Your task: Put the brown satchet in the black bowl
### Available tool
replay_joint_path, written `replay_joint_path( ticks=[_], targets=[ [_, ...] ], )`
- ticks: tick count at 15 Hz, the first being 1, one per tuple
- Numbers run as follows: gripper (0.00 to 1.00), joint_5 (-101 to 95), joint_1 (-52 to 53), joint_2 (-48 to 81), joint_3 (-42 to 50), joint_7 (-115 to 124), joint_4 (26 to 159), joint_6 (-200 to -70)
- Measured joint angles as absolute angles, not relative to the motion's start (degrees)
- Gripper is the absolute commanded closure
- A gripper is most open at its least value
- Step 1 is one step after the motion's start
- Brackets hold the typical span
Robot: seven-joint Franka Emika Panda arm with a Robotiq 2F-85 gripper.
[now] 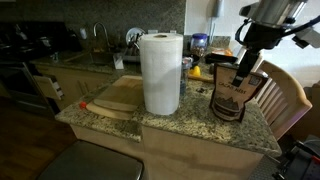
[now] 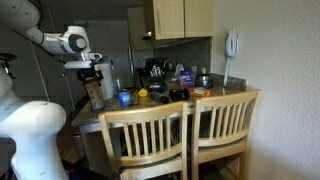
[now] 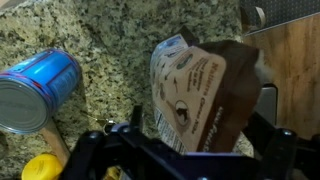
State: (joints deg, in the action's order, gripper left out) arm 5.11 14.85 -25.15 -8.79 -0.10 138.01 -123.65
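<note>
You are starting to close the gripper around the brown satchet (image 1: 233,90) at the right of the frame, with it standing on the counter, so seemingly gripping and lifting it are still remaining

Shows creased, faintly glossy foil on the brown satchet (image 3: 205,95); speckled, polished stone on the counter (image 3: 110,35); shiny blue finish on the can (image 3: 40,85); matt white paper on the towel roll (image 1: 161,72).
</note>
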Motion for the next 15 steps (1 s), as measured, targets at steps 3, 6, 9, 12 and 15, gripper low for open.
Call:
replay_joint_path(
  ticks=[3, 6, 9, 12, 15],
  targets=[
    [0.53, 5.1, 14.8, -25.1, -8.8, 0.0, 138.0, -123.7],
    [0.74, 5.1, 14.8, -25.1, -8.8, 0.0, 138.0, -123.9],
    [0.95, 4.7, 14.7, -25.1, -9.0, 0.6, 138.0, -124.4],
    [1.00, 1.4, 14.0, -25.1, -10.1, 3.2, 137.7, -125.6],
    [0.99, -6.3, 12.4, -25.4, -12.6, 8.6, 136.6, -126.7]
  ],
)
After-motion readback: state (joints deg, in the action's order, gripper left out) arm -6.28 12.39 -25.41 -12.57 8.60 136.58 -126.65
